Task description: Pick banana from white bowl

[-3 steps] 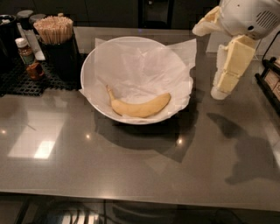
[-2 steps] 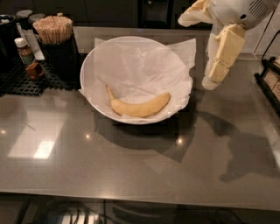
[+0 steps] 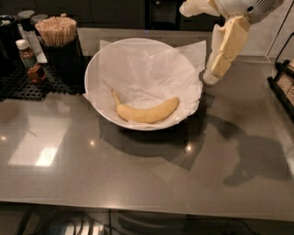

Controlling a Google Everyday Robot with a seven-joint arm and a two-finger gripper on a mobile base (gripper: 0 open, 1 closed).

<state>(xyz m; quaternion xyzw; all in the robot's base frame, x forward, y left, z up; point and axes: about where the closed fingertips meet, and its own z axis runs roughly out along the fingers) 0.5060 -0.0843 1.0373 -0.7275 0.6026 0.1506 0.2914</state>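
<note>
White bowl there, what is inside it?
One banana lies on crinkled white paper lining the white bowl. The paper hides the bowl's inner surface and anything beneath it. The gripper hangs outside, by the right rim.

Gripper (image 3: pixel 210 76) at 1 o'clock of white bowl (image 3: pixel 138 40); arm (image 3: pixel 248 7) cut off by top edge. Rack (image 3: pixel 285 82) at 3 o'clock cut by rt edge. Bottle (image 3: pixel 26 53) label unreadable.

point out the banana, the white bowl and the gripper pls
curved yellow unpeeled banana (image 3: pixel 147 114): camera view, middle of its body
wide round paper-lined white bowl (image 3: pixel 87 74): camera view, left rim
pale yellow robot gripper (image 3: pixel 211 76): camera view, its lower tip, hanging just right of the bowl
</note>
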